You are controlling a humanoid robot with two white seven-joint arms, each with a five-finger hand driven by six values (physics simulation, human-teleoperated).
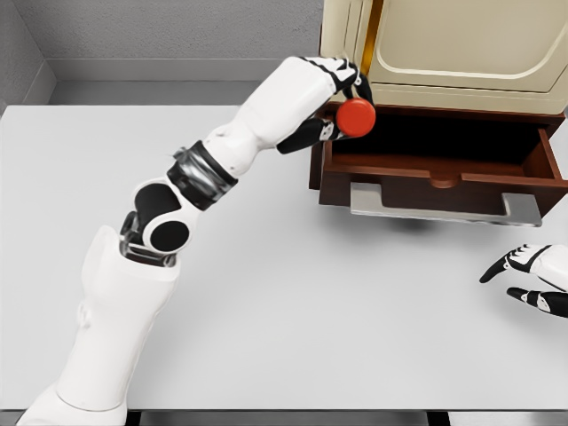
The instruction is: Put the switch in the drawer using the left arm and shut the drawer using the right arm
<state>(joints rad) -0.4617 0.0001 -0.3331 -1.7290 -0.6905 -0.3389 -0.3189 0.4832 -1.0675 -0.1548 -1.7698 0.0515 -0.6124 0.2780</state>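
A red round switch [357, 117] is held in my left hand [342, 105], whose fingers are curled around it. The hand hovers at the left edge of the open dark wooden drawer [444, 169], just above its left wall. The drawer juts out from a cream cabinet [461, 44] and has a grey metal handle [444, 206] along its front. My right hand [532, 280] rests low at the right edge of the table, below the drawer's right end, fingers spread and holding nothing.
The white table [266, 293] spreads wide in front of the cabinet. A grey wall [160, 35] runs behind it. My left arm [177, 204] reaches diagonally across the table's left half.
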